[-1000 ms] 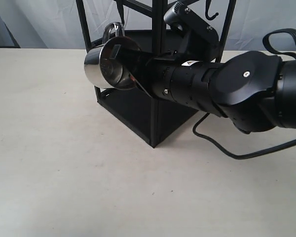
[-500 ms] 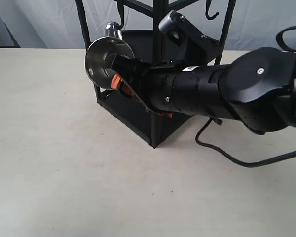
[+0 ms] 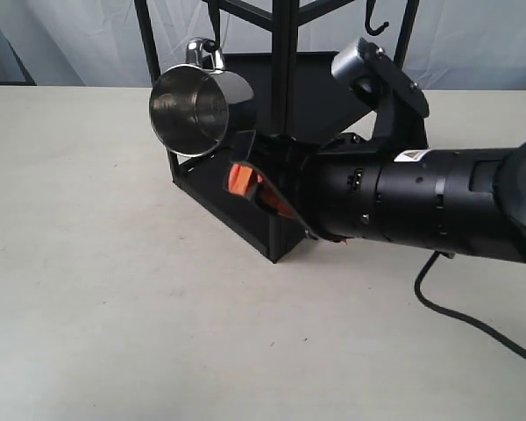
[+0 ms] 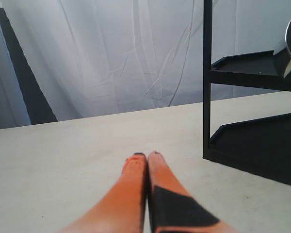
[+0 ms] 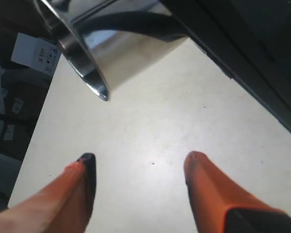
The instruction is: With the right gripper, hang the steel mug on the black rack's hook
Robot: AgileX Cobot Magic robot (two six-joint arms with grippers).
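Hanging by its thin looped handle in the upper left of the exterior view, the shiny cylindrical steel mug [image 3: 195, 109] tips its open mouth toward the camera, apparently carried by a hook on the tall matte black rack [image 3: 280, 132], though the hook itself is hidden behind the handle. The thick black right gripper [image 3: 250, 184] sits just below and right of the mug, apart from it, its arm stretching level from the right edge; a spare black J-shaped hook [image 3: 374, 22] shows at the top.

In the left wrist view, the left gripper [image 4: 146, 156] hovers well above the pale table [image 4: 63, 155], orange fingers pressed together on nothing.

In the right wrist view, the orange fingers [image 5: 203, 170] stand spread and empty, the mug's rim at upper left.
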